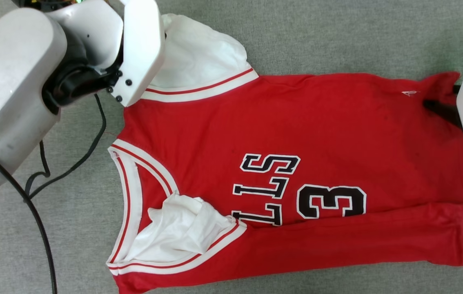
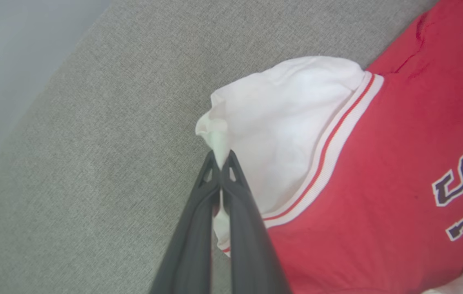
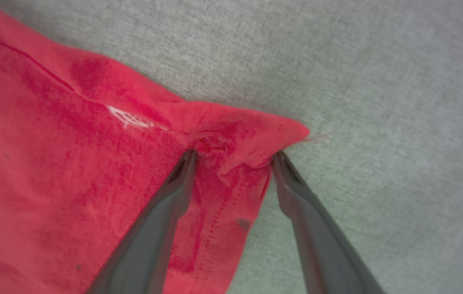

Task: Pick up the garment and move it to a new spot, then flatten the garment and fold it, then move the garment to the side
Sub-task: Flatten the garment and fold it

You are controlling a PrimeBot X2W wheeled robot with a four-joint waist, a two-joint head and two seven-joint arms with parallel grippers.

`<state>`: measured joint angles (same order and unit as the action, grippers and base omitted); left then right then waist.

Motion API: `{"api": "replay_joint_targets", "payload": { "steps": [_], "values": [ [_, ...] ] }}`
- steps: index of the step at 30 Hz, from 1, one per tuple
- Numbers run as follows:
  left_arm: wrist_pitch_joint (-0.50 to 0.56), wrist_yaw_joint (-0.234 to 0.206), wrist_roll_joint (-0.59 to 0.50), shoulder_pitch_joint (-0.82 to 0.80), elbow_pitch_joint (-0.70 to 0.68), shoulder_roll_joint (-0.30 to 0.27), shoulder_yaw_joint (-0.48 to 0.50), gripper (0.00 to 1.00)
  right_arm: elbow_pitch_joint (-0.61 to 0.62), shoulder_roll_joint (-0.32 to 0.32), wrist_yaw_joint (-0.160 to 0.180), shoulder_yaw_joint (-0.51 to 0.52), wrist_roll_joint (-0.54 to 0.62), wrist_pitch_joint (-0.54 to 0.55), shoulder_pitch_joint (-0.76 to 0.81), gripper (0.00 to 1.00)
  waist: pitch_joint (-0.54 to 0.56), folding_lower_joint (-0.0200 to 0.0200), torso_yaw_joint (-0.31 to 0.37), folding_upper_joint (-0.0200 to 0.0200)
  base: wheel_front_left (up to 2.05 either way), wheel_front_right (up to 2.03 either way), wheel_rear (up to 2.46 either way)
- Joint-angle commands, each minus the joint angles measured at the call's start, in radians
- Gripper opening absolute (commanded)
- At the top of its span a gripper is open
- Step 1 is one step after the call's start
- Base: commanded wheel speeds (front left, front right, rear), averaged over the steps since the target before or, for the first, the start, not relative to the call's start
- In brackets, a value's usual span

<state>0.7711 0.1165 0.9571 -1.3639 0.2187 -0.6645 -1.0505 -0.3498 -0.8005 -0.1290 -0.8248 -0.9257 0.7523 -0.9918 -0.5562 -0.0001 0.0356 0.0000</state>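
The garment lies spread on the grey cloth surface, a red jersey with black letters and a 3. Its neck points left and its near side is folded over. One white sleeve lies at the top left and the other is bunched by the neckline. My left gripper is shut on the outer edge of the far white sleeve, pinching a small peak of cloth. My right gripper is open, its fingertips straddling the red hem corner and pressed into the cloth. One dark finger of it shows on that corner.
A black cable trails over the grey surface at the left, beside my left forearm. The surface's edge, with a pale area beyond it, runs along the upper left of the left wrist view.
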Motion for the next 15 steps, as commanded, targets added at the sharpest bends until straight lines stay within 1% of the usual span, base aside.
{"api": "replay_joint_targets", "payload": {
  "steps": [1, 5, 10, 15],
  "values": [
    [-0.005, 0.004, 0.003, 0.011, 0.001, -0.004, 0.000, 0.00, -0.019, 0.041, -0.003, -0.047, -0.008, 0.003, 0.050, 0.00, 0.010, 0.0001, 0.002, 0.0000, 0.00, 0.00, 0.00],
    [-0.043, 0.005, 0.010, 0.040, -0.004, -0.020, 0.001, 0.00, -0.030, 0.018, -0.002, -0.053, -0.023, -0.088, 0.019, 0.00, 0.062, 0.0001, 0.009, 0.0000, 0.00, 0.00, 0.00],
    [-0.092, 0.007, 0.027, 0.104, -0.047, -0.056, -0.001, 0.00, -0.016, -0.016, -0.002, -0.082, -0.047, -0.196, 0.025, 0.00, 0.145, 0.0001, 0.012, 0.0000, 0.00, 0.00, 0.00],
    [-0.128, -0.014, 0.044, 0.188, -0.118, -0.110, -0.006, 0.00, 0.011, -0.058, -0.002, -0.119, -0.065, -0.296, 0.063, 0.00, 0.218, 0.0001, 0.009, 0.0000, 0.00, 0.00, 0.00]
  ]
}}
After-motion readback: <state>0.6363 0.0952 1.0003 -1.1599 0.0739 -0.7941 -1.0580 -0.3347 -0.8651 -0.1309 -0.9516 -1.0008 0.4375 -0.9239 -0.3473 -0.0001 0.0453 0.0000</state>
